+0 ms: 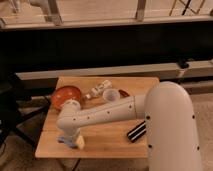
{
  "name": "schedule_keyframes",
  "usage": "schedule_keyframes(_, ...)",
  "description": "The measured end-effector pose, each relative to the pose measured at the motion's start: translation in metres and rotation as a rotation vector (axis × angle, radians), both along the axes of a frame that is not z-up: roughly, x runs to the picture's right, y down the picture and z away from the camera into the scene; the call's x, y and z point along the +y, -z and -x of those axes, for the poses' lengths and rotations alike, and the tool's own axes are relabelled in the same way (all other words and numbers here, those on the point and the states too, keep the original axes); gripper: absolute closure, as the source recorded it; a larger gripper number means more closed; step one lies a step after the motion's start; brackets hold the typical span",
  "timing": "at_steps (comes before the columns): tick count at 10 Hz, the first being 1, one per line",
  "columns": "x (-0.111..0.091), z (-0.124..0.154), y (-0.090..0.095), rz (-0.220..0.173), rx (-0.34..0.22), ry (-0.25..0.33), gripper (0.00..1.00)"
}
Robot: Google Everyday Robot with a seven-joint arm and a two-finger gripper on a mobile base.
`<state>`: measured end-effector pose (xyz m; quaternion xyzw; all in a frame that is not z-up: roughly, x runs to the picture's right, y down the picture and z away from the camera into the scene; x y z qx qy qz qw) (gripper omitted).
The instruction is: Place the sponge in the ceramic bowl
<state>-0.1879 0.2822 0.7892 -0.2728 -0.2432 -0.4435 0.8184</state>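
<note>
The white sponge (63, 139) lies at the front left corner of the wooden table (110, 140). My gripper (74, 140) hangs from the white arm, pointing down at the table and touching or just beside the sponge's left side. The arm's wrist hides part of the sponge. The orange-red ceramic bowl (64, 96) sits at the table's left side, behind the gripper, and the arm's elbow joint covers its near rim.
A clear plastic cup (110, 95), a lying bottle (97, 90) and a small dark red dish (123, 93) stand at the back middle. A black bar with white stripes (136, 132) lies front right, beside my large white arm housing (172, 130). Dark railing behind.
</note>
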Motion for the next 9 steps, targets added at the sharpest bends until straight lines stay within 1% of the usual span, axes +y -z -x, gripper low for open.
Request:
schedule_keyframes(1,0.000,0.003,0.001,-0.004,-0.003,0.004,0.20)
schedule_keyframes(2,0.001,0.007,0.002,-0.010,-0.006,0.012,0.24)
schedule_keyframes(3,0.001,0.011,0.002,-0.014,-0.009,0.018,0.30)
schedule_keyframes(5,0.002,0.017,0.004,-0.022,-0.017,0.030,0.50)
schedule_keyframes(6,0.002,0.020,0.004,-0.024,-0.020,0.036,0.62)
schedule_keyframes(9,0.004,0.024,0.005,-0.027,-0.025,0.044,0.93)
